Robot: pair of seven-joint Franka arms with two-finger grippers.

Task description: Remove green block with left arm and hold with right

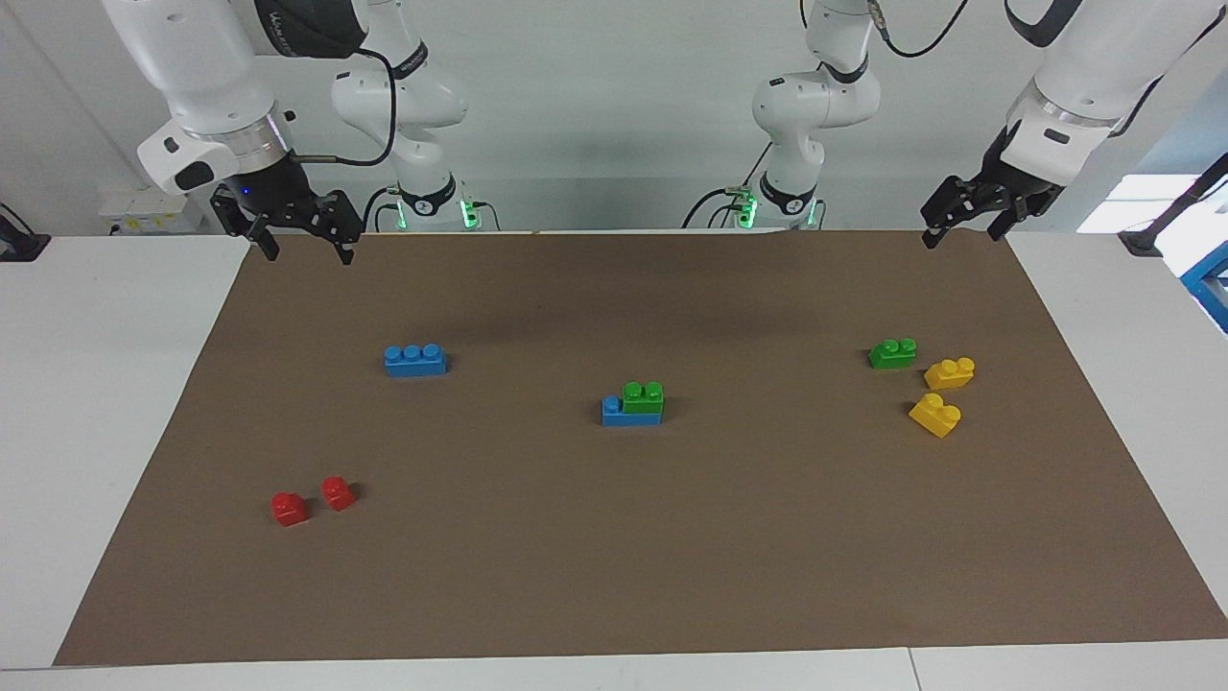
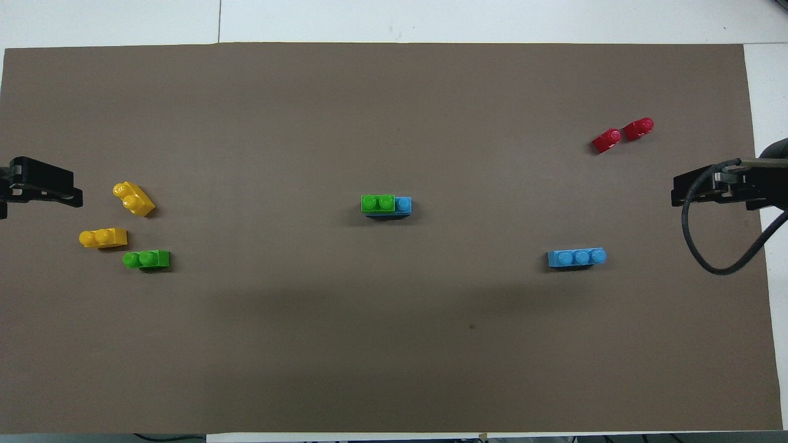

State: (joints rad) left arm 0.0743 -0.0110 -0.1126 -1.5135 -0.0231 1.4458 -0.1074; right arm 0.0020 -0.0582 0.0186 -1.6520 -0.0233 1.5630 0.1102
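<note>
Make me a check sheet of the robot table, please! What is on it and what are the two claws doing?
Surface: brown mat on a white table.
Job's things: stacked green block sits on a blue brick mid-mat.
Clutter: loose green block and two yellow bricks toward the left arm's end; a lone blue brick and two red bricks toward the right arm's end.
Grippers: left gripper and right gripper are open, raised over the mat's short ends, waiting.
Cables: black cable loops by the right gripper.
Surroundings: plain wall.
</note>
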